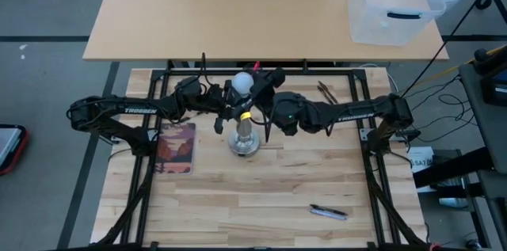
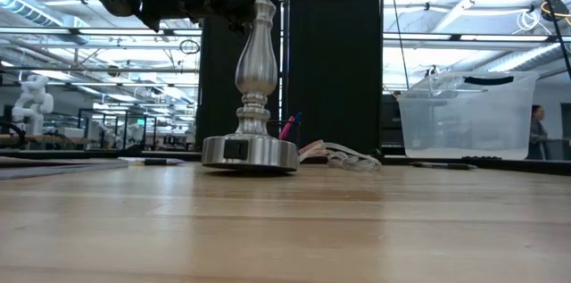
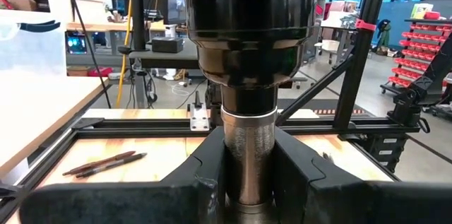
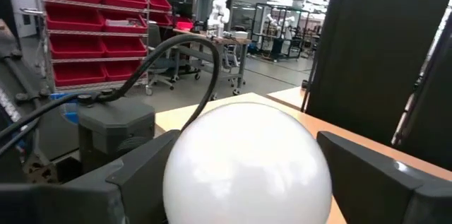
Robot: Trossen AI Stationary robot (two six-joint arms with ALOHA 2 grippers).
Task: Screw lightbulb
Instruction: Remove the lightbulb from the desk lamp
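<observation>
The silvery socket stand (image 2: 254, 69) stands upright on its round disc foot (image 2: 250, 153) in the middle of the table, with a black socket (image 3: 247, 33) at its top. My left gripper (image 1: 236, 116) reaches in from the table's left and is shut on the stand's post. The lightbulb (image 1: 242, 83), a frosted white globe, sits at the stand's top, with my right gripper (image 1: 253, 85) closing on it from the right. The bulb's screw base is hidden. My left gripper pinches the stand's silvery post (image 3: 247, 146) just below the black socket, one finger (image 3: 205, 174) on each side. The fingers lie level, across the upright post. The stand keeps its foot on the table. My right gripper has the bulb's round globe (image 4: 247, 160) between its two fingers (image 4: 138, 171), one on each side. The fingers lie about level, coming from the table's right. The bulb is on the stand's socket, clear of the table.
A reddish booklet (image 1: 176, 146) lies left of the stand and a pen (image 1: 329, 212) near the front right. Two more pens (image 1: 326, 91) lie at the far right. A clear plastic bin (image 1: 392, 5) stands on the table beyond. A black metal frame (image 1: 356, 73) borders the tabletop.
</observation>
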